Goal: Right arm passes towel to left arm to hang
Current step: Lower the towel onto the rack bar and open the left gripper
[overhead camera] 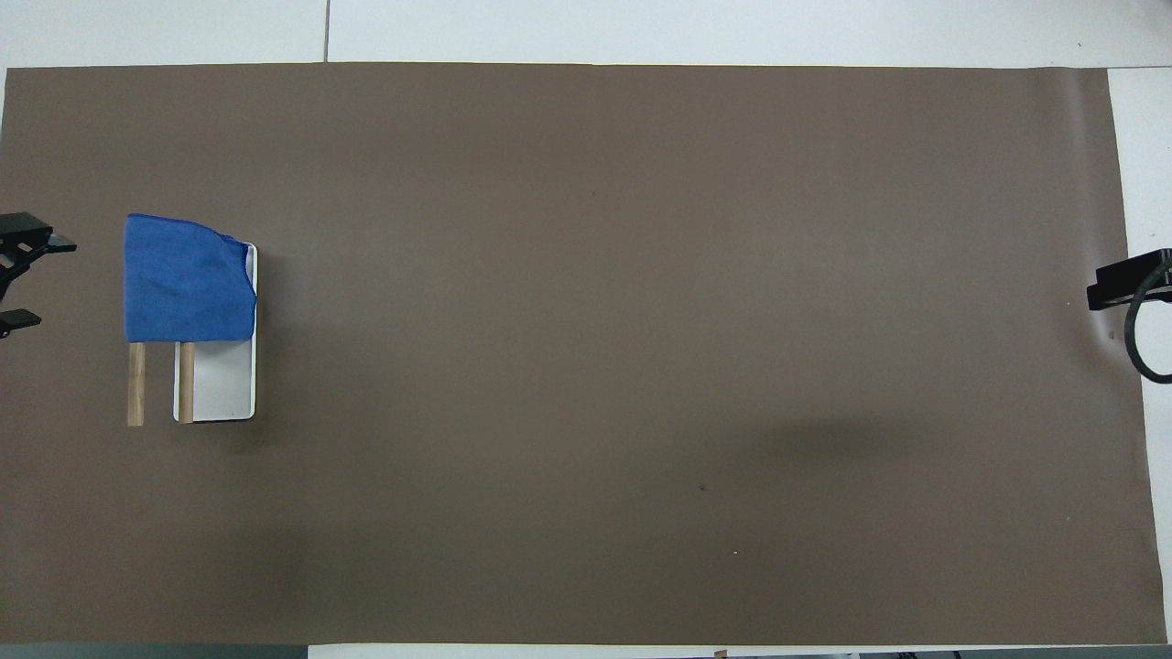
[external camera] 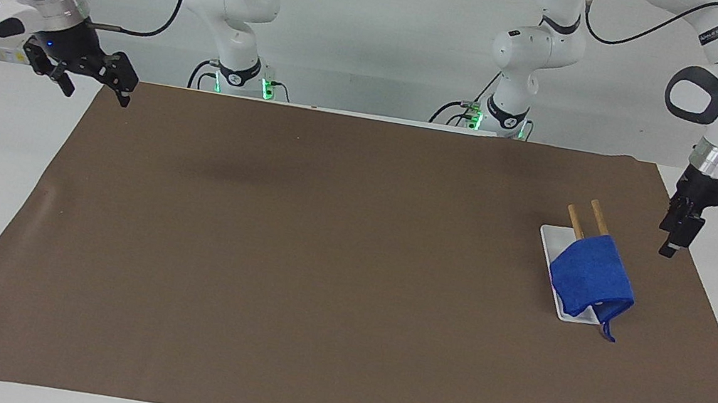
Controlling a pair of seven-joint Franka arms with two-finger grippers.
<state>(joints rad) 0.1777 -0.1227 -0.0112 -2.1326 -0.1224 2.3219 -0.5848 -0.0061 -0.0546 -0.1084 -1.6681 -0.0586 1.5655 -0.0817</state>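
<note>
Hanging over two wooden rods (external camera: pixel 593 217), the blue towel (external camera: pixel 592 274) sits at the left arm's end of the table, draped across the part of the rods farther from the robots. The rods stick out bare on the side nearer the robots, and they stand above a white base plate (external camera: pixel 550 240) that rests on the brown mat (external camera: pixel 321 260). From overhead the towel (overhead camera: pixel 188 279) covers the farther part of both rods (overhead camera: pixel 135 384) and part of the plate (overhead camera: pixel 224 384), and one edge of it lies just over the plate's long rim. A thin blue loop cord (external camera: pixel 608 330) dangles from the towel's lower corner, reaching down toward the mat just off the plate's farther end.

The left gripper (external camera: pixel 674 237) hangs in the air over the mat beside the rack, toward the edge of the table at the left arm's end, well clear of the towel and touching nothing. Its fingers are spread apart with nothing between them (overhead, the two tips (overhead camera: pixel 18 284) show as separate dark prongs at the picture's edge).

The right arm waits at the other end of the table, its gripper (external camera: pixel 94 77) held up by the middle of the mat's edge there. Its fingers are also spread and empty; overhead only a dark tip of it (overhead camera: pixel 1126 284) shows at the edge.
</note>
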